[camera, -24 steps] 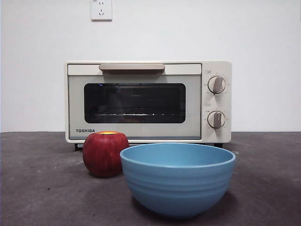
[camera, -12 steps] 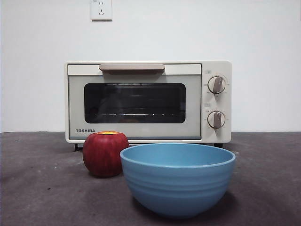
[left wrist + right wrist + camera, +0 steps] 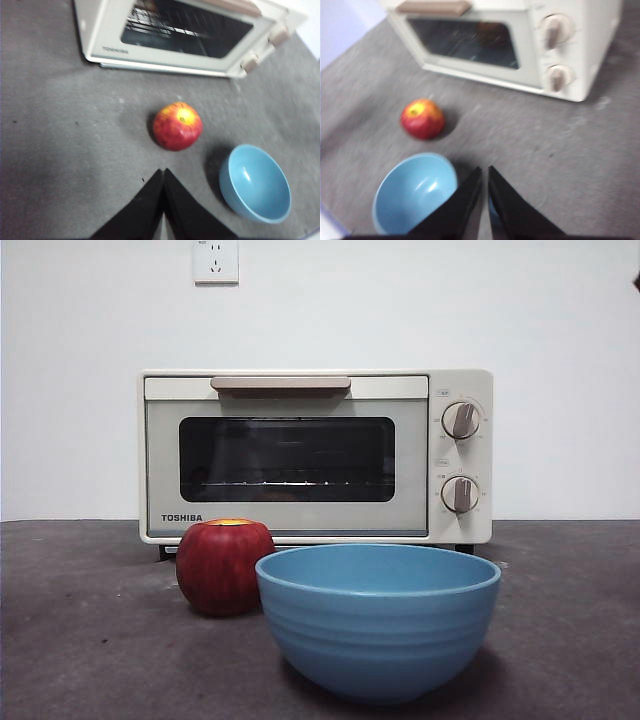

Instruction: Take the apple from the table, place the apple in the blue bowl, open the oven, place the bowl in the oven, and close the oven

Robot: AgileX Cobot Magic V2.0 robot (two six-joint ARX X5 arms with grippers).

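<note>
nothing on the table has budged; a dark arm tip just crept in high above the oven (image 3: 315, 455).
apple (image 3: 224, 566) sits by the blue bowl (image 3: 378, 620), ungrasped; left gripper (image 3: 163, 175) and right gripper (image 3: 484, 172) pinched nearly closed, empty.

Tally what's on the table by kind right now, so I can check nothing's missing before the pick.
Apple: 1, red, on the table, outside the bowl
Blue bowl: 1, empty
Oven: 1, door shut
Oven knobs: 2
Total: 3 things, not counting the knobs
</note>
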